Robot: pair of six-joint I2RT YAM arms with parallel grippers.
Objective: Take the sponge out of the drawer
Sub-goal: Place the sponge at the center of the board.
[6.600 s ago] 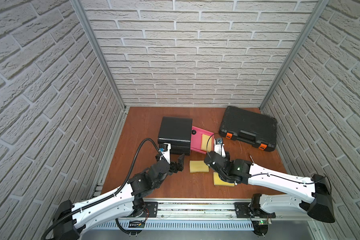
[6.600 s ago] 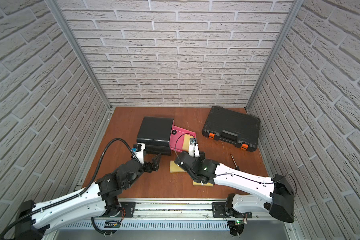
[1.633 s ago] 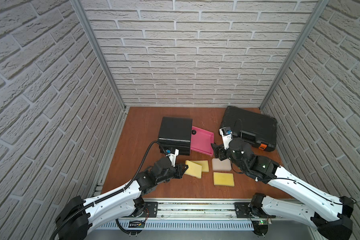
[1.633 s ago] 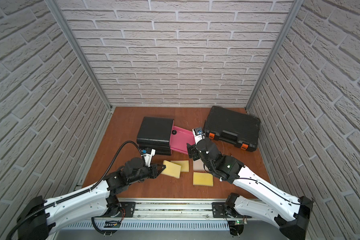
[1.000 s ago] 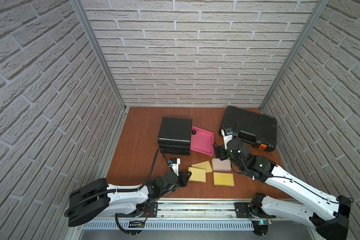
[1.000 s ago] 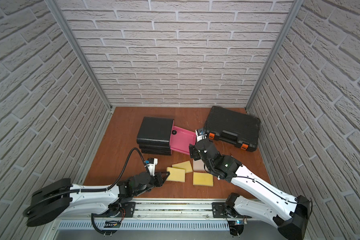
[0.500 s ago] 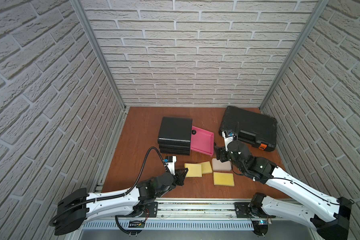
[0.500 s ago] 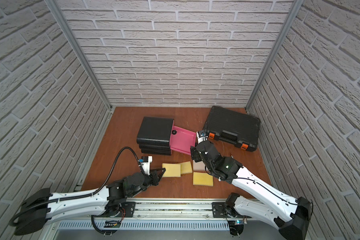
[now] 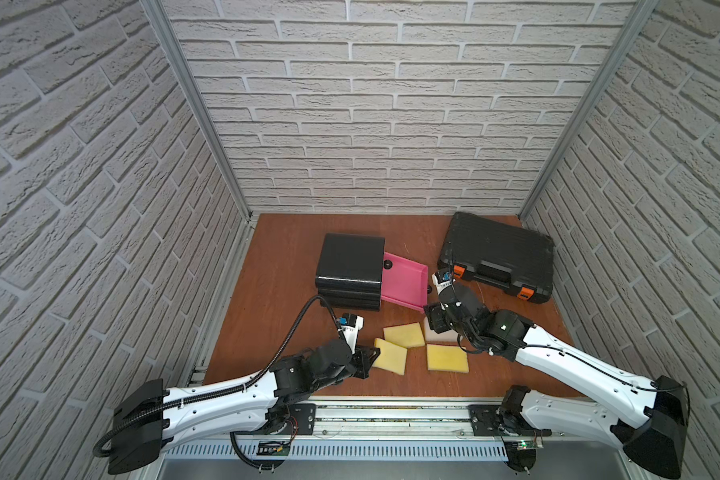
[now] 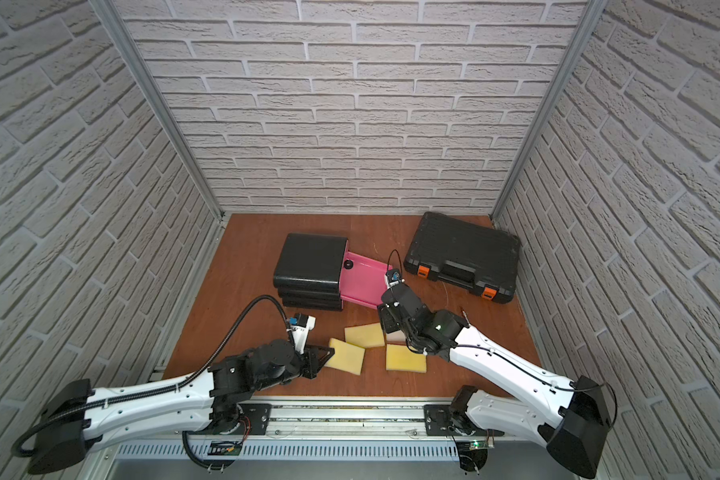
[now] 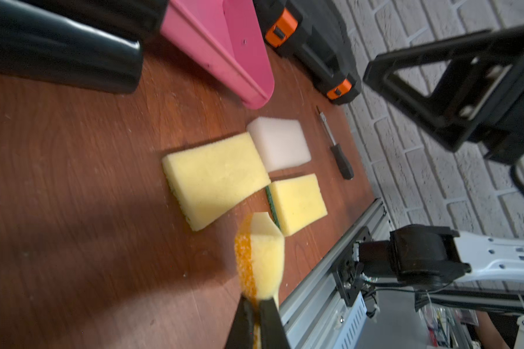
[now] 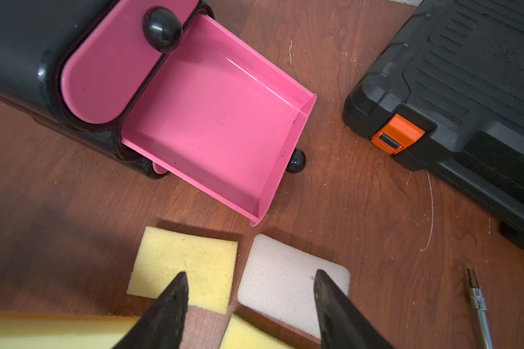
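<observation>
The drawer's yellow sponge lifted out since earlier, the white sponge (image 12: 285, 281) is lying beneath the right gripper (image 12: 250, 273), its jaws spread; beyond, the pink drawer (image 12: 218, 121) is sitting bare, task looking done; the left gripper (image 11: 256, 299) is clenching a yellow sponge (image 11: 266, 250).

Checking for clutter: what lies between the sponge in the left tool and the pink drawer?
A yellow sponge lies flat there, clear in both top views and the left wrist view.

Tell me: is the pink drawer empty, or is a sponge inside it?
Empty: the pulled-out pink drawer shows only its bare floor in the right wrist view.
</observation>
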